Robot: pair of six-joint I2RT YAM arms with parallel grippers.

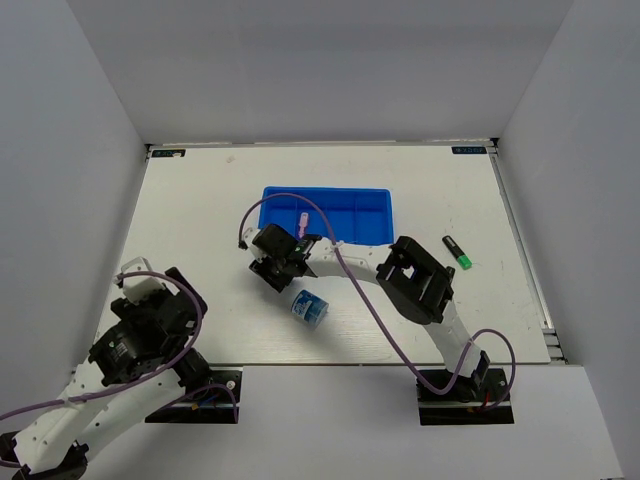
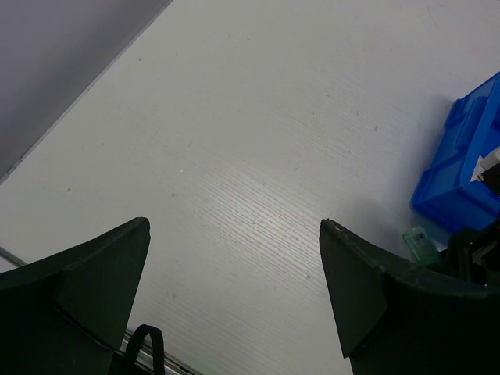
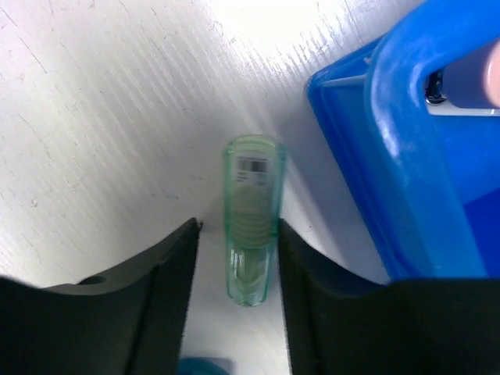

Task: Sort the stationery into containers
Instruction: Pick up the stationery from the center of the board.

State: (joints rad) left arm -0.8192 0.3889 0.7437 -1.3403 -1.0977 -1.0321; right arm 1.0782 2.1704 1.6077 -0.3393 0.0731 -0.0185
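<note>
The white tabletop [image 1: 200, 200] carries everything. Toward its far middle lies the blue tray [image 1: 345, 195], shallow and rectangular, with dividers inside.

The right gripper [image 3: 237, 225] is low over the tabletop just beside the near left corner of the tray. Its fingers [image 3: 141, 297] are spread a little and stand on both sides of a mint piece [image 3: 252, 211]. The piece is translucent, lies flat on the tabletop and points away from the wrist. A strip of white shows between it and one finger, while the other finger is at its edge or touching it, so it is not pinched.

The left gripper [image 2: 233, 226] is held back near the left corner of the tabletop, well apart from the tray. Its fingers are wide apart with only bare tabletop between them.

A blue-clear tape roll [image 1: 309, 306] sits on the tabletop near the right gripper, on the near side. A black highlighter with a green cap [image 1: 458, 252] lies to the right of the tray, apart from it.

A small pink piece [image 1: 300, 222] lies inside the left part of the tray, near its front wall. Which compartment it is in I cannot tell.
</note>
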